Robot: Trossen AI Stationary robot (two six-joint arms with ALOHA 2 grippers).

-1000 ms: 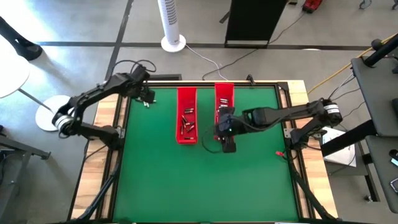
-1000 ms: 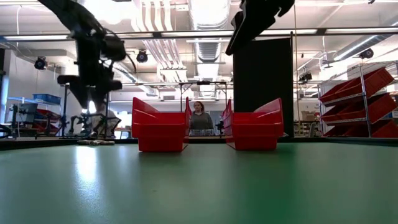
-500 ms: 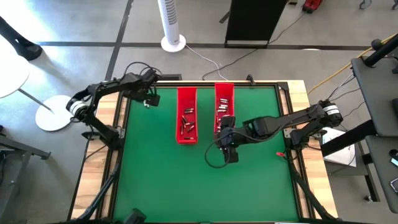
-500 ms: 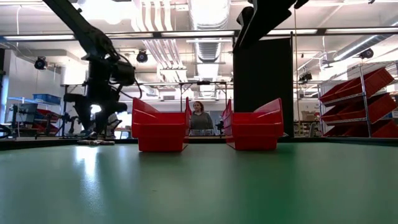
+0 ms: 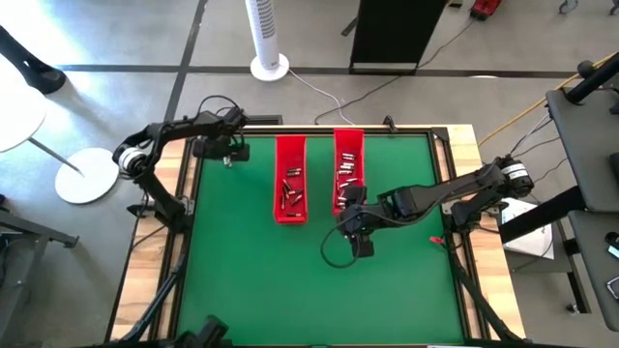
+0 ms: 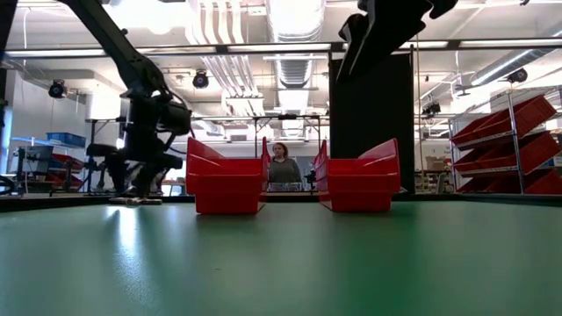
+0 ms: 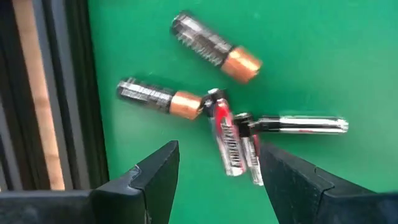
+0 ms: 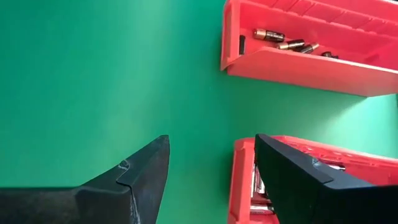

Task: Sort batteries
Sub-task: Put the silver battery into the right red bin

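Green mat (image 7: pixel 298 56), loose batteries (image 7: pixel 231 140) lying variously angled

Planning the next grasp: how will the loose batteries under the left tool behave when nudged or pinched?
The loose batteries are smooth cylinders lying flat on the green mat, so they will probably roll. Four touch, so nudging one likely shifts its neighbours. The open left tool may slip on their glossy casings.

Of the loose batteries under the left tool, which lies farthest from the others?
The copper-capped battery lying alone, apart from the rest; the other copper-capped one touches the red-and-silver cells clustered between the open left tool.
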